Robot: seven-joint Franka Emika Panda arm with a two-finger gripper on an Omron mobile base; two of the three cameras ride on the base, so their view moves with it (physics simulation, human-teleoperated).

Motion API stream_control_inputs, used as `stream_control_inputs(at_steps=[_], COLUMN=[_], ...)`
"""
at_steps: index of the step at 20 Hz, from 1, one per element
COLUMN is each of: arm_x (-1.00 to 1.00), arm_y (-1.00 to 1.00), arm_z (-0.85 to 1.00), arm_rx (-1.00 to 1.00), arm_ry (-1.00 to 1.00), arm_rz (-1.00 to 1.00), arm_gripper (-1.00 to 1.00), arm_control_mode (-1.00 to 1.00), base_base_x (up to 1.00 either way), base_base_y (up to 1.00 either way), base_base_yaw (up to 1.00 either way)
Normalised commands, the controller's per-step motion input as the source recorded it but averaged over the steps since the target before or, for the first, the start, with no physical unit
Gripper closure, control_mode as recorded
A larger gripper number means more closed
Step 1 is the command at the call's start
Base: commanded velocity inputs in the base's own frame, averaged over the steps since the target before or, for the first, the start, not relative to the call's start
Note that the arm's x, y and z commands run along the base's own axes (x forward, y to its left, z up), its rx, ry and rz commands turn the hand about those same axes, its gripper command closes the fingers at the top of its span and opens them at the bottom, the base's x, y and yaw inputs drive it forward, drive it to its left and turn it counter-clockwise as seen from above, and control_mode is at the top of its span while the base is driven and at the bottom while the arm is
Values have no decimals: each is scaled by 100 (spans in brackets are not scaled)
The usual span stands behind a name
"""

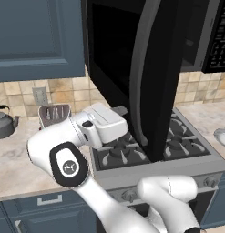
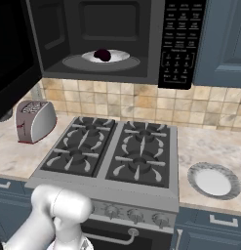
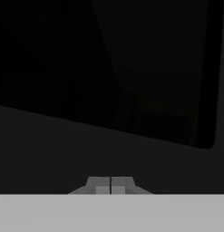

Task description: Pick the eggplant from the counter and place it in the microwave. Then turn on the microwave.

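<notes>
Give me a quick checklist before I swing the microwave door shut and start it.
1. Eggplant inside the microwave, on the white plate: ok.
2. Gripper empty, fingers together: ok.
3. Gripper set against the dark door: cannot tell; the hand view shows the dark panel close ahead but not whether it touches.
4. Door shut: not ok, it stands wide open over the stove.
5. Door's swing path free of the arm: cannot tell.
6. Keypad unobstructed for the start press: ok.
</notes>
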Motion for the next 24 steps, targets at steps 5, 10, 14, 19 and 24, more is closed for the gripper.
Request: stream_control_inputs(at_steps=[5, 10, 14, 19, 24], arm_x=[-9, -5, 0, 0, 0], arm_y=[-32, -31, -29, -25, -25], arm_z=[7, 14, 15, 16, 13], arm_rx=[0, 0, 0, 0, 0], arm_ry=[-6, -4, -4, -4, -3], arm_rz=[0, 0, 0, 0, 0], arm_gripper=[100, 100, 100, 100, 100], arm_control_mode=[-100, -100, -100, -100, -100], base_base_x=[0, 0, 0, 0, 0], base_base_y=[0, 0, 0, 0, 0], base_base_yaw=[0, 0, 0, 0, 0])
